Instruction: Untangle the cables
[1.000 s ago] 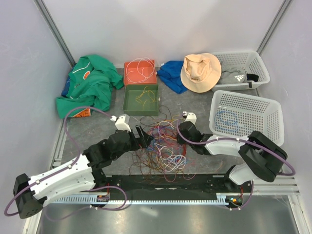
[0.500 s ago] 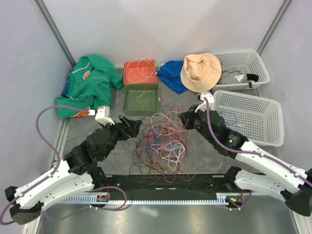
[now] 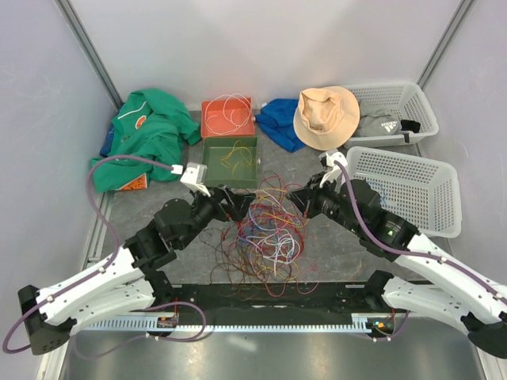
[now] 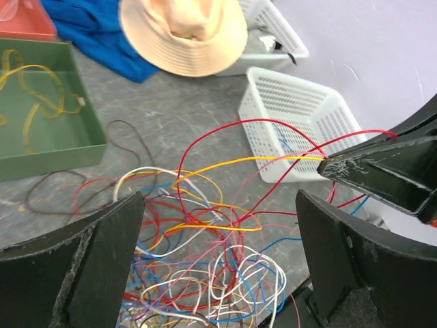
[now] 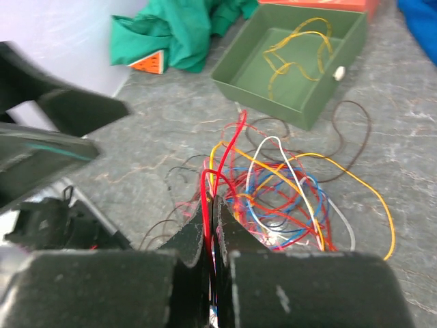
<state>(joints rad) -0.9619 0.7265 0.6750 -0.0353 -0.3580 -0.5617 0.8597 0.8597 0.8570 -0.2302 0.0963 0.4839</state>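
The cables (image 3: 265, 233) lie in a loose tangle of red, yellow, white and blue strands on the grey table between the two arms. My right gripper (image 5: 213, 205) is shut on a red cable (image 5: 225, 147), with a yellow strand running up to the same tips. From the top it hangs over the pile's right edge (image 3: 305, 198). My left gripper (image 4: 218, 232) stands wide open above the tangle (image 4: 225, 273), nothing between its fingers (image 4: 102, 253). It sits at the pile's upper left (image 3: 238, 202). The right gripper's tip (image 4: 331, 166) shows in the left wrist view with red and yellow strands stretched to it.
A green tray (image 3: 204, 162) with a yellow cable and an orange tray (image 3: 207, 119) with a white cable stand behind the pile. Green cloth (image 3: 142, 138) lies at back left. A blue cloth (image 3: 277, 119), a hat (image 3: 326, 117) and two white baskets (image 3: 444, 170) (image 3: 396, 95) are at back right.
The right gripper shut on strands and rose from the pile, drawing red and yellow cables up. The left arm pulled back, then moved in over the pile's left side, still open.
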